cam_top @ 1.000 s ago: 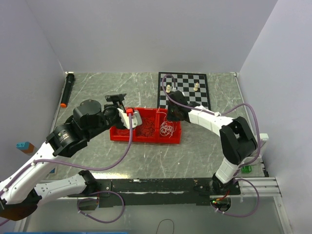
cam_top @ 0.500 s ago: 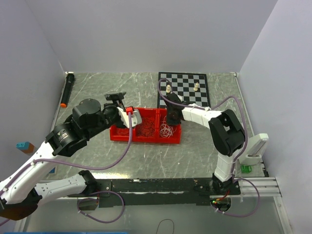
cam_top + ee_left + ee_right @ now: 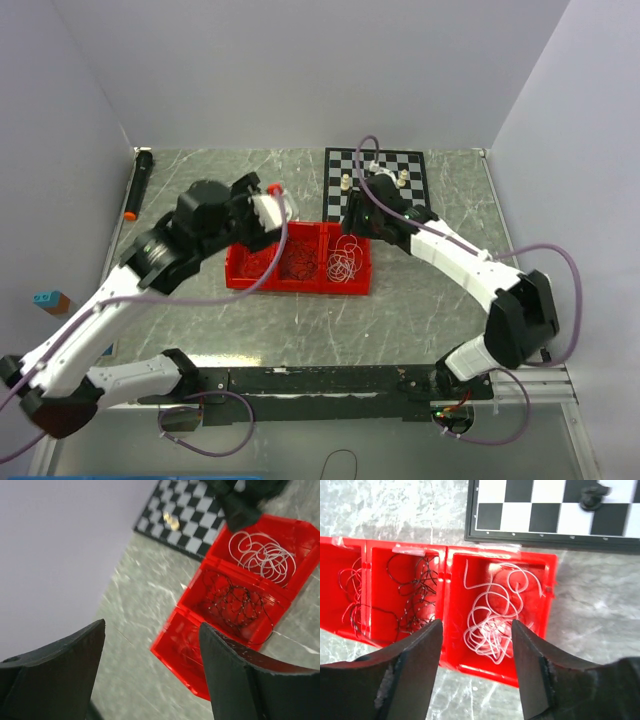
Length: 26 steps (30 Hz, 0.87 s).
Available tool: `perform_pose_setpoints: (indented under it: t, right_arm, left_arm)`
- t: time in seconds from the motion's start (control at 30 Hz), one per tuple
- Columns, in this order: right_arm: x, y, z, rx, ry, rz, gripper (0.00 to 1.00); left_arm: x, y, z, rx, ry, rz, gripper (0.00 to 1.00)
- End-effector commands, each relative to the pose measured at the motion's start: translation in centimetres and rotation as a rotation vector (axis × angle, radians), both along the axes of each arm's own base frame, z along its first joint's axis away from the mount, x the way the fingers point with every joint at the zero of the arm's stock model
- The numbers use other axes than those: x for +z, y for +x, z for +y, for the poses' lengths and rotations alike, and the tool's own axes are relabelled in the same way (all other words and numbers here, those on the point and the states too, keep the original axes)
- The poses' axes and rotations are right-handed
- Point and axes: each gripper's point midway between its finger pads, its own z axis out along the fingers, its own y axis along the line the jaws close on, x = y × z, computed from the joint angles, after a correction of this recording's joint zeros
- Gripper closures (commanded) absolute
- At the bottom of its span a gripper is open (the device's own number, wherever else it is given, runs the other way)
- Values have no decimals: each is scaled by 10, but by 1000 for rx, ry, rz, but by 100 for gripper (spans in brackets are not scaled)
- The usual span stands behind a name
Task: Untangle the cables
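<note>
Red tray (image 3: 551, 615) holds the cables (image 3: 492, 620); right fingers (image 3: 412, 672) gape above them.

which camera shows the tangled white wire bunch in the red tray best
Right wrist view: it looks straight down on the tangled white wire bunch, its loops large and distinct. The left wrist view shows it smaller, slanted; the top external view, only a tiny pale tangle.

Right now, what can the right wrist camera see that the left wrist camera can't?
Only the right wrist view shows a dark-looking chess piece. Only the left wrist view shows the wall and a pale chess piece. Both show the red tray, the white cables, the black cables and the chessboard.
</note>
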Motion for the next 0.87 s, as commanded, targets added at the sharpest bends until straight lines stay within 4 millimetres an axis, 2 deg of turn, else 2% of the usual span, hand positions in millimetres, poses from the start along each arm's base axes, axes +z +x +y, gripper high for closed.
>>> perform_pose_setpoints:
  t: [0.0, 0.07, 0.13, 0.17, 0.23, 0.27, 0.43, 0.67, 0.77, 0.83]
  right_arm:
    - [-7, -16, -30, -49, -60, 8, 34]
    - [-19, -24, -40, -58, -72, 29, 33]
    - [-18, -33, -42, -37, -52, 1, 30]
    - [-17, -37, -43, -27, -41, -13, 25]
    - [-14, -47, -42, 15, -14, -41, 6]
    - [-9, -50, -41, 33, 4, -61, 0]
    - [-1, -63, -44, 58, 12, -55, 0]
    - [10, -78, -55, 58, 8, -80, 0]
    - [20, -84, -60, 66, 22, -129, 0]
    - [24, -87, -65, 57, 17, -150, 0]
  left_arm:
    - [-15, 29, 10, 138, -80, 213, 22]
    - [-20, 39, 16, 179, -97, 288, 23]
    - [-23, 45, 18, 216, -126, 366, 20]
    - [-24, 47, 19, 231, -123, 389, 18]
    - [-28, 52, 19, 288, -142, 445, 16]
    - [-30, 53, 21, 320, -150, 471, 14]
    - [-40, 64, 26, 442, -185, 551, 1]
    - [-58, 83, 46, 553, -291, 563, 1]
    - [-75, 90, 59, 624, -334, 610, 5]
    - [-88, 98, 73, 671, -371, 632, 2]
